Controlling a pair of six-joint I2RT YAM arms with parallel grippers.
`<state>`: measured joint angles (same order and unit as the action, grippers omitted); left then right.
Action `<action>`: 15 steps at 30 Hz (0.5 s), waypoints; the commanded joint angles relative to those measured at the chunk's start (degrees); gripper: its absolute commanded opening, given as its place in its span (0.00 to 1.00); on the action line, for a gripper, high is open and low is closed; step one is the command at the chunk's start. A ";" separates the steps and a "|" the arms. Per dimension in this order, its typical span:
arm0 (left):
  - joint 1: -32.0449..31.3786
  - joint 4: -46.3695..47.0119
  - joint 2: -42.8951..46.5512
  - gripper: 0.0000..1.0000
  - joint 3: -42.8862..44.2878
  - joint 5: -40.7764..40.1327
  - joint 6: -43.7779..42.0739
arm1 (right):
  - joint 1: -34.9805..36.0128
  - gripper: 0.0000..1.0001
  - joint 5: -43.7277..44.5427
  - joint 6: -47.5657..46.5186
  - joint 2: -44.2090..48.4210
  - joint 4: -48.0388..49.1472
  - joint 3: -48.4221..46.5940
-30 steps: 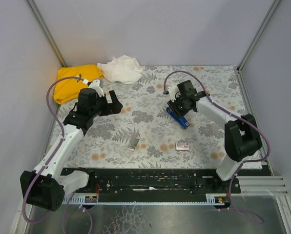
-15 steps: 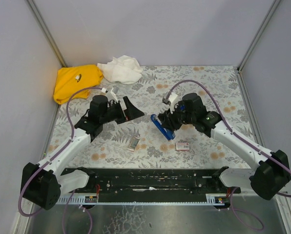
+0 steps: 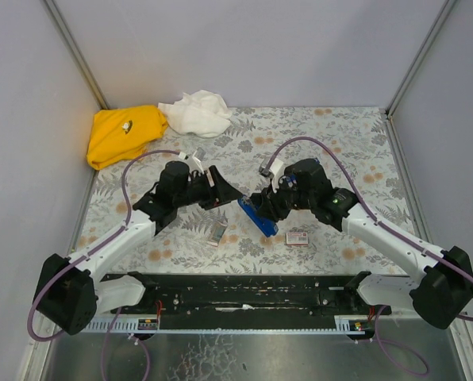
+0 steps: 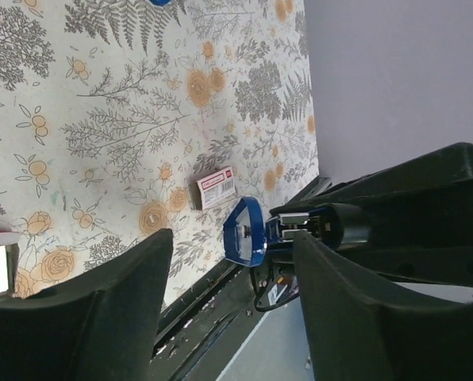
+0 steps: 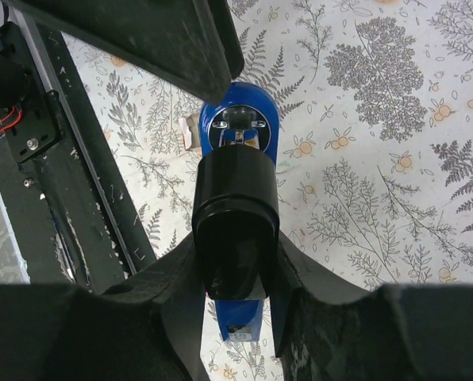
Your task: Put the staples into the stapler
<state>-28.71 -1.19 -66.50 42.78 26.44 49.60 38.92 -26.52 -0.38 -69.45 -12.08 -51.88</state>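
Tabletop (image 3: 340, 143): floral.
Right hand (image 3: 273, 206): clenched on stapler (image 3: 256, 216), aloft.
Stapler axis: free end points at left hand (image 3: 225, 193).
Left hand: parted, just beside that end.

the stapler (image 3: 258, 216) is showing bright blue and black; the staples box (image 3: 298, 237) is showing white with red print; the table (image 3: 355, 151) is wearing grey ferns and orange blossoms.
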 commanded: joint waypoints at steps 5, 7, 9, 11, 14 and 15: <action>-3.77 1.89 -2.47 0.49 -1.23 -3.47 0.81 | 0.98 0.04 -1.86 0.82 3.25 6.36 -1.56; -3.96 1.85 -2.78 0.46 -1.58 -4.26 1.16 | 1.13 0.04 -1.87 0.80 3.43 6.43 -1.64; -4.27 1.85 -3.18 0.43 -1.66 -4.69 1.35 | 1.24 0.04 -1.87 0.66 3.51 6.36 -1.81; -4.69 2.39 -3.84 0.42 -1.66 -4.53 1.60 | 1.29 0.04 -1.99 0.48 3.40 6.42 -2.00; -5.14 4.91 -4.82 0.41 -2.07 -2.81 2.54 | 1.38 0.04 -2.30 0.38 3.04 6.90 -2.00; -5.13 6.30 -5.05 0.38 -2.48 -1.60 3.44 | 1.38 0.04 -2.26 0.49 2.93 7.27 -1.74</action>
<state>-33.21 -0.47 -70.26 41.85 23.40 51.05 39.46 -26.52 -0.36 -68.53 -11.31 -51.88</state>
